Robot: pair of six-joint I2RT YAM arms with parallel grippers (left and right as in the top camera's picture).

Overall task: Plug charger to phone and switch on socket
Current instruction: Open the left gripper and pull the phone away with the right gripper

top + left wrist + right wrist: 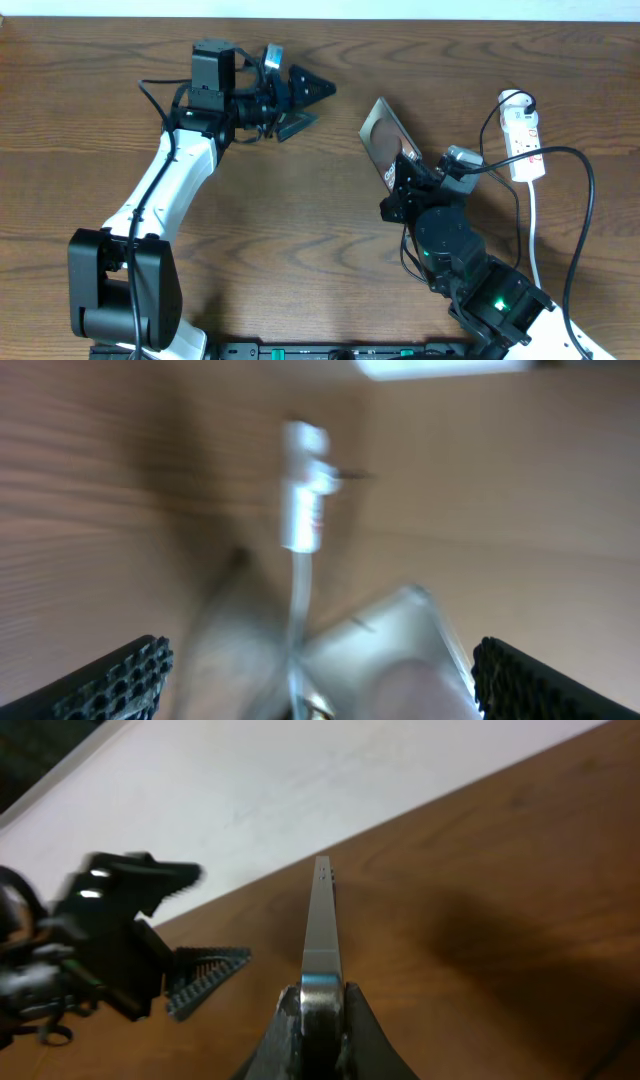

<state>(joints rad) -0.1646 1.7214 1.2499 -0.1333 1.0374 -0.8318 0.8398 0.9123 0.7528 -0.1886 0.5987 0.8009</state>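
Right end effector (321, 1008) is gripping the phone (381, 132) by its near end. In the right wrist view we are seeing the phone edge-on, pinched between both fingers. From overhead it is sitting tilted, its pale oval showing. It is not touching the desk (300, 220).

Left end effector (305, 106) is hanging at the far side of the desk, left of the phone, fingers spread wide and holding nothing.

The socket (523, 135) is lying on the desk to the phone's right, apart from it, with a black plug at its far end. The charger (590, 200) is arcing past the right arm. We are not making out its tip.
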